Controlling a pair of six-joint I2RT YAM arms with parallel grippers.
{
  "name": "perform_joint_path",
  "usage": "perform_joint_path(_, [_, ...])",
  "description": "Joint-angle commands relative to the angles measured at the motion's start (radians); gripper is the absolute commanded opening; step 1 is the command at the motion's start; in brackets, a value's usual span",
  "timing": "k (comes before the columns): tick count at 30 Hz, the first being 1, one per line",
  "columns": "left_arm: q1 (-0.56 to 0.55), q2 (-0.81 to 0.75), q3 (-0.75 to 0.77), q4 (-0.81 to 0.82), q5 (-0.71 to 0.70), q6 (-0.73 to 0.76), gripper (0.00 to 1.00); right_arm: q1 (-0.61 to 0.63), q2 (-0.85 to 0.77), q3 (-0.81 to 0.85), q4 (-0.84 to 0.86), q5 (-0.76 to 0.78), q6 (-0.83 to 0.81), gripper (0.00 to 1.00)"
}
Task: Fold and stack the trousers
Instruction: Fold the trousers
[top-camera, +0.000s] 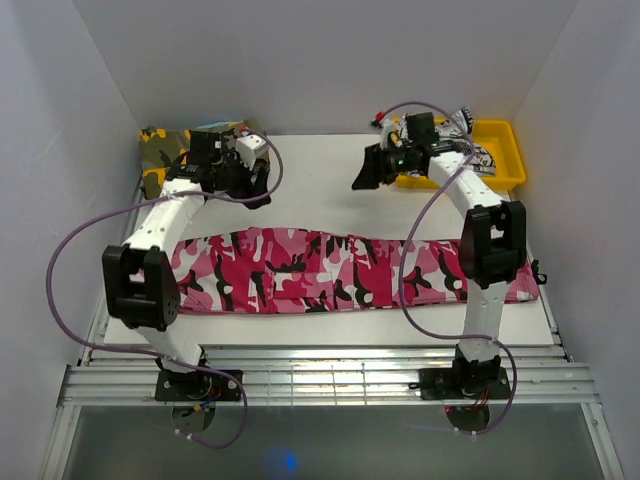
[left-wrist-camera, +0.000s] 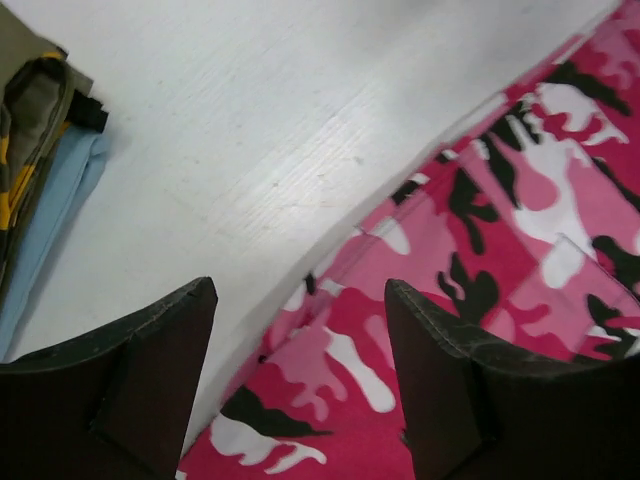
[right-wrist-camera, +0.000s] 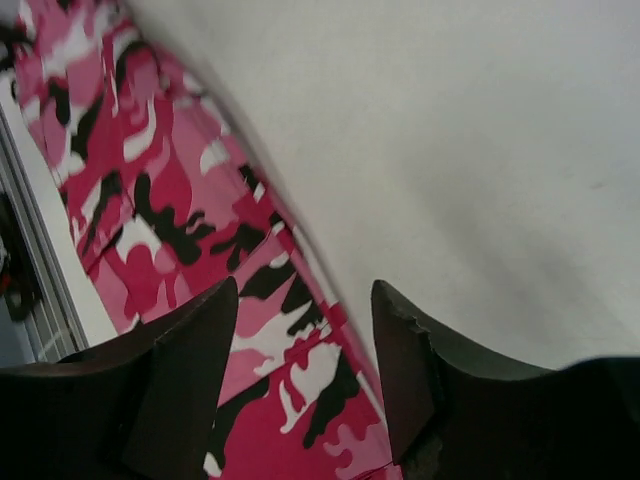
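Observation:
The trousers (top-camera: 340, 270), in pink, white and black camouflage, lie flat and stretched lengthwise across the near half of the table. My left gripper (top-camera: 258, 190) hangs open above the table just behind their far edge, left of the middle. In the left wrist view the trousers (left-wrist-camera: 490, 250) fill the lower right under the open left gripper (left-wrist-camera: 300, 290), which holds nothing. My right gripper (top-camera: 362, 172) hovers further back, right of the middle. In the right wrist view the right gripper (right-wrist-camera: 305, 290) is open and holds nothing, over the far hem of the trousers (right-wrist-camera: 160, 200).
An olive-and-orange camouflage garment (top-camera: 160, 142) on a light blue cloth (left-wrist-camera: 55, 210) lies at the back left corner. A yellow bin (top-camera: 505, 150) at the back right holds a white garment with black print (top-camera: 462, 125). White walls close in on three sides.

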Motion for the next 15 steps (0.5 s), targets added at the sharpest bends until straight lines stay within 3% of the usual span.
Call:
perform_joint_path(1, [0.027,0.187,0.114,-0.157,-0.028,-0.042,0.75,0.136,-0.02,-0.139,-0.278,0.084,-0.309,0.6])
perform_joint_path(2, [0.044,0.218,0.137,-0.162,-0.032,-0.058,0.67,0.162,-0.029,-0.169,-0.292,0.102,-0.353,0.52])
perform_joint_path(5, [0.052,0.336,0.212,-0.22,-0.042,-0.052,0.61,0.192,-0.04,-0.294,-0.3,0.156,-0.369,0.41])
perform_joint_path(7, [0.055,0.379,0.229,-0.257,0.019,-0.007,0.62,0.201,-0.04,-0.359,-0.291,0.19,-0.364,0.38])
perform_joint_path(11, [0.056,0.444,0.197,-0.33,0.099,0.062,0.73,0.21,-0.04,-0.439,-0.26,0.247,-0.352,0.34])
perform_joint_path(15, [0.058,0.447,0.131,-0.332,0.096,0.091,0.71,0.21,-0.052,-0.496,-0.243,0.28,-0.363,0.33])
